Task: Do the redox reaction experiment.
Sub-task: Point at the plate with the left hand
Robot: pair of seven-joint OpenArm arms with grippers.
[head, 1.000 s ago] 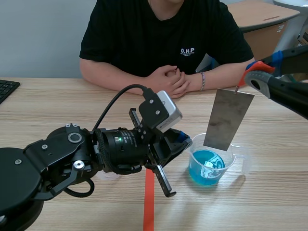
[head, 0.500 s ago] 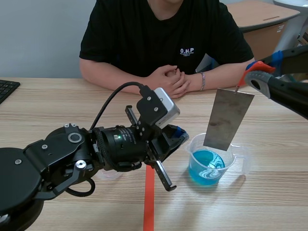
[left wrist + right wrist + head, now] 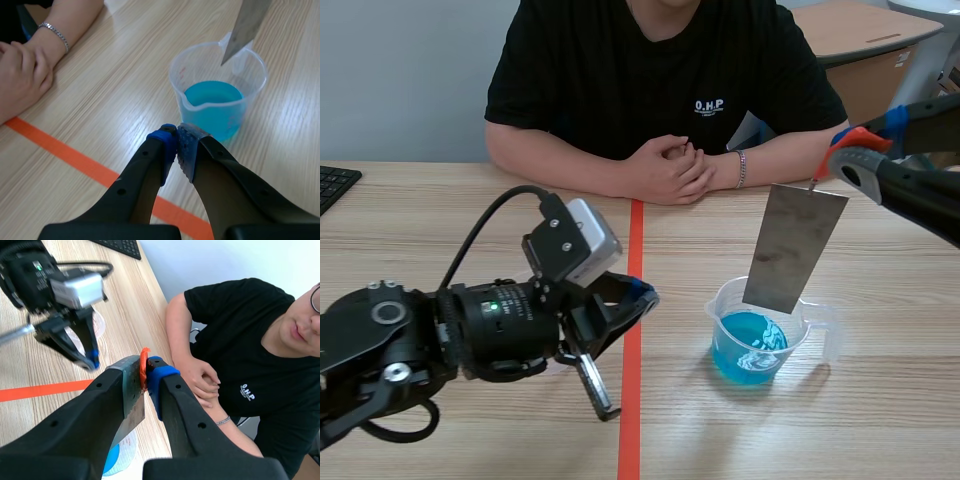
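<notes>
- Beaker [image 3: 757, 335] of blue liquid stands on the table [image 3: 880, 420].
- Right end effector [image 3: 145, 371] is clamped on the red clip that the metal plate [image 3: 794, 247] hangs from, above the beaker and off to its right-arm side.
- Plate's long axis is near vertical with a slight lean. Its lower edge sits about at the beaker's rim, over the mouth, and looks clear of the liquid.
- Left end effector [image 3: 177, 142] is closed on nothing, pads touching. It sits low, near the beaker's left-arm side, pointing at it.
- Likely next move: the right arm drops the plate straight down into the beaker. If the plate is lowered with that lean, the lower corner may clip the rim.
</notes>
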